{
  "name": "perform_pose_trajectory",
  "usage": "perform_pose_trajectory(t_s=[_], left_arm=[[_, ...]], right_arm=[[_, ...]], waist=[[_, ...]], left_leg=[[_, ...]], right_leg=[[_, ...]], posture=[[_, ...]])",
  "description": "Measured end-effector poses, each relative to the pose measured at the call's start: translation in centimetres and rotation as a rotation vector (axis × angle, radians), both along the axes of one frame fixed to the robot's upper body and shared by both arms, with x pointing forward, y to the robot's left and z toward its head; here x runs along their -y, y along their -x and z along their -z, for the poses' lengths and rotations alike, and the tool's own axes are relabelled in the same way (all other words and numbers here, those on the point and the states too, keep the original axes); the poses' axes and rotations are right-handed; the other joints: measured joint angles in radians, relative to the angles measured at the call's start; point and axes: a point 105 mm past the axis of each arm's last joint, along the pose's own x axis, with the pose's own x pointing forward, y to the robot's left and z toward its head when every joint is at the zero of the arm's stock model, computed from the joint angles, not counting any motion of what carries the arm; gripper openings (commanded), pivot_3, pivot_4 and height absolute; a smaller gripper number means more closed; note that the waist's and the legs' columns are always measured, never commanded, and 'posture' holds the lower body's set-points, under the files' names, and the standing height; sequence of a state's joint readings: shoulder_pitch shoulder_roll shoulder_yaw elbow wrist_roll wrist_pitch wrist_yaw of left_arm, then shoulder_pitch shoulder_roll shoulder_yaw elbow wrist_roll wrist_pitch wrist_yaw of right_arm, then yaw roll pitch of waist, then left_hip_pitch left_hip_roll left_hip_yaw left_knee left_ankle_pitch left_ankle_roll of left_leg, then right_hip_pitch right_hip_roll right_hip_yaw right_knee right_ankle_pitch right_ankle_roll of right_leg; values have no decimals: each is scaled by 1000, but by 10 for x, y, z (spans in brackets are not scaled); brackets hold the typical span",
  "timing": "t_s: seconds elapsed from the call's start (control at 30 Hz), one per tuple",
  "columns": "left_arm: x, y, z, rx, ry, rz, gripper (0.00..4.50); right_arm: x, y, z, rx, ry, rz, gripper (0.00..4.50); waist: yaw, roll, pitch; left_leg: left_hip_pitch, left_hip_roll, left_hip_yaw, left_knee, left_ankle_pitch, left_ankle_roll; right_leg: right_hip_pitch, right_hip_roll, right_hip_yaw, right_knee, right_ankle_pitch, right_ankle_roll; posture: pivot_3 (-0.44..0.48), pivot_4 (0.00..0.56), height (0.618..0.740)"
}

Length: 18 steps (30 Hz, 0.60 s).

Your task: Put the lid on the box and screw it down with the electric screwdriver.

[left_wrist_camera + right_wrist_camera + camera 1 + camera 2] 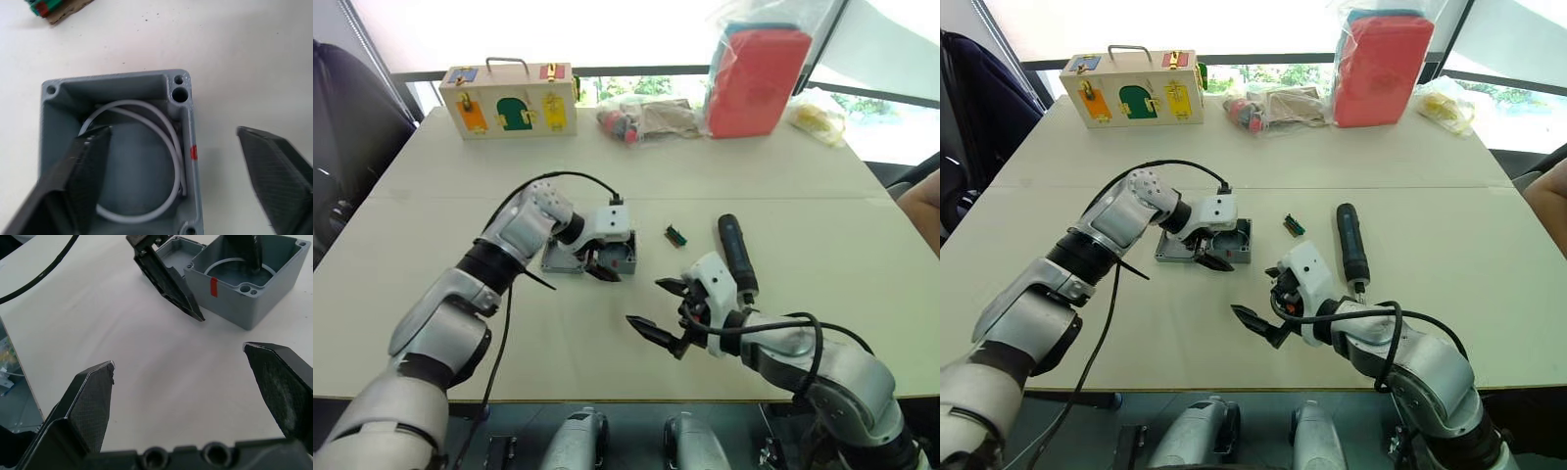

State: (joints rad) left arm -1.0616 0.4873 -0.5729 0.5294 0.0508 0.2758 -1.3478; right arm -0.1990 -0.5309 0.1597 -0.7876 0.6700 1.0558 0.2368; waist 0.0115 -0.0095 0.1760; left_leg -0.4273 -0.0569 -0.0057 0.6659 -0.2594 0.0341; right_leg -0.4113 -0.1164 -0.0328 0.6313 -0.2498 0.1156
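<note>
The grey box [621, 257] stands open-topped at mid-table, a white cable ring coiled inside and a red mark on one wall [193, 152]. The shallow grey lid [560, 260] lies flat against its left side. My left gripper [604, 266] is open and straddles the marked wall: one finger [85, 166] reaches inside the box, the other [274, 166] is outside it. To the right, the black electric screwdriver [737, 255] lies on the table. My right gripper [646, 302] hovers open and empty in front of the box, just left of the screwdriver's near end.
A small green bit strip [676, 235] lies between box and screwdriver. Along the far edge stand a wooden latch box [509, 101], a bag of small parts [641, 117], a red case in plastic [756, 80] and a yellow bag [818, 116]. A person's arm [922, 201] shows at the right edge.
</note>
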Motion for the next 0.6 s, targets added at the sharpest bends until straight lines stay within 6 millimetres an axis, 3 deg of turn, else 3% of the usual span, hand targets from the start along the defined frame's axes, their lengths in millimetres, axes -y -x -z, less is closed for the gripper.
perform_pose_trajectory(t_s=[0.17,0.23,0.37,0.5,0.6], left_arm=[[-2,-1,5,-6,-30,25,663],[-2,-1,8,-13,-35,35,83],[-3,-3,6,-12,-47,50,83],[0,2,4,-36,-36,95,83],[2,14,-6,-63,2,231,83]], right_arm=[[3,-1,-1,8,3,32,4500],[2,-1,-1,6,-1,40,4500],[2,0,1,-2,1,45,4500],[2,16,2,-39,16,-42,4500],[6,32,-5,-54,-2,-121,4500]], waist=[[1,0,0],[1,0,0],[1,0,0],[0,0,0],[0,0,0]], left_leg=[[0,0,0,0,0,0],[0,0,0,0,0,0],[0,0,0,1,0,0],[0,0,0,1,-1,1],[0,0,0,1,-1,1]], right_leg=[[0,0,0,0,0,0],[0,0,0,0,0,0],[1,0,0,0,0,0],[1,0,0,0,0,0],[1,0,0,0,0,0]], posture=[[0,150,740],[0,150,740],[0,150,740],[0,150,740],[0,150,740]])
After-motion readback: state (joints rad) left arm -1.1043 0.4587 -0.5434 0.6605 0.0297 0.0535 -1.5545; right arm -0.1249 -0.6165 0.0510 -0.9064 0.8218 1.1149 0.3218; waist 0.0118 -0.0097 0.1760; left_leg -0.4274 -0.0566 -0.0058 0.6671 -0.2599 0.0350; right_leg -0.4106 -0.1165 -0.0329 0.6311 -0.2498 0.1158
